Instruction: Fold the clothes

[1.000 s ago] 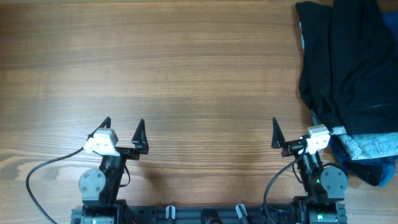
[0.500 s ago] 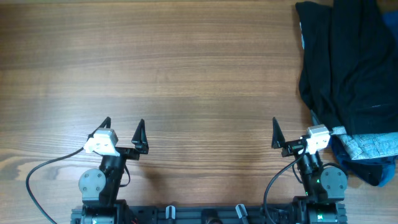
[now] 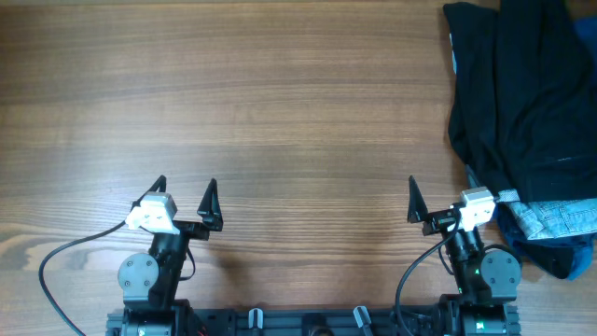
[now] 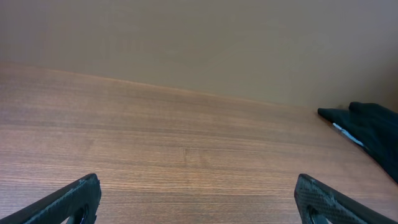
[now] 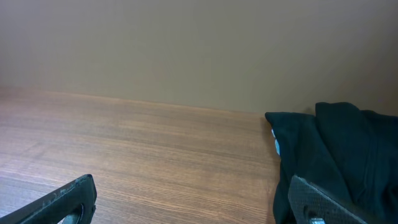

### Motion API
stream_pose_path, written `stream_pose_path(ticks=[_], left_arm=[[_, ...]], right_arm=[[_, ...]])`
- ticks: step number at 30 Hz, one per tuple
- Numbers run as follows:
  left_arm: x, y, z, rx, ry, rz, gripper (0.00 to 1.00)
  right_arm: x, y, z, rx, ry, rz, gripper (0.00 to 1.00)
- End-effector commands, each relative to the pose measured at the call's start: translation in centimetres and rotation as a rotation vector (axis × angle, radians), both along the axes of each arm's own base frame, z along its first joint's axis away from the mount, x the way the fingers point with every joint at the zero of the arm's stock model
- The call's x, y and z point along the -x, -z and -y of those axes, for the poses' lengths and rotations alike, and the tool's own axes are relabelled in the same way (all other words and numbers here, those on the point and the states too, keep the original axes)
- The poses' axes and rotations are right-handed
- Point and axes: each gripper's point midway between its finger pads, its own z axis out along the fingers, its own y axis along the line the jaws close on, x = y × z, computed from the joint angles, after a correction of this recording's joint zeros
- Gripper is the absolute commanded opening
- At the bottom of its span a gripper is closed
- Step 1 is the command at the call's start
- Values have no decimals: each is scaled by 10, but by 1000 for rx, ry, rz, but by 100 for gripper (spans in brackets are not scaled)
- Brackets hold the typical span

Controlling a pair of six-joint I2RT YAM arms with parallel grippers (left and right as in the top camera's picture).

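The black shorts (image 3: 527, 93) lie crumpled in a heap at the table's far right, running off the frame edge. A small pale blue patch shows at their left edge. They also show in the right wrist view (image 5: 336, 155) and, far off, in the left wrist view (image 4: 370, 130). My left gripper (image 3: 185, 191) is open and empty at the front left, far from the shorts; in its wrist view (image 4: 199, 208) there is only bare wood between the fingers. My right gripper (image 3: 440, 191) is open and empty at the front right, its right finger (image 5: 323, 199) beside the heap's lower edge.
Light-blue denim shorts (image 3: 560, 219) and a bright blue garment (image 3: 560, 254) lie under the black heap's near end, just right of my right gripper. The wooden table (image 3: 280, 103) stretches left of the heap. Cables and the arm bases sit along the front edge.
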Motion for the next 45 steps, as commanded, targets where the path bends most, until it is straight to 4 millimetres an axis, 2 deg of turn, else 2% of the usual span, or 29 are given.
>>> stream_pose_path(ticks=[1, 6, 11, 17, 23, 30, 33, 36, 40, 45], left_arm=[[1, 0, 0, 6, 5, 3, 100], [0, -7, 0, 5, 5, 35, 100], [0, -7, 0, 5, 5, 32, 100], [3, -35, 9, 10, 54, 145, 100], [6, -61, 9, 22, 59, 158, 100], [-10, -88, 11, 27, 66, 11, 100], [-27, -111, 17, 34, 103, -63, 100], [-45, -123, 18, 41, 108, -167, 100], [-65, -123, 18, 53, 106, -359, 100], [-80, -105, 38, 107, 219, -562, 100]], right_arm=[[0, -1, 3, -19, 19, 2, 100], [-1, -3, 8, -18, 46, 11, 100], [0, -17, 7, -23, 40, 68, 100], [4, -44, 7, -157, 31, 112, 100], [7, -63, 7, -161, 35, 56, 100], [-7, -102, 7, -115, 44, -56, 100], [-22, -118, 8, -115, 48, -139, 100], [-36, -124, 8, -113, 56, -266, 100], [-50, -121, 8, -111, 66, -462, 100], [-69, -113, 1, -148, 37, -639, 100]])
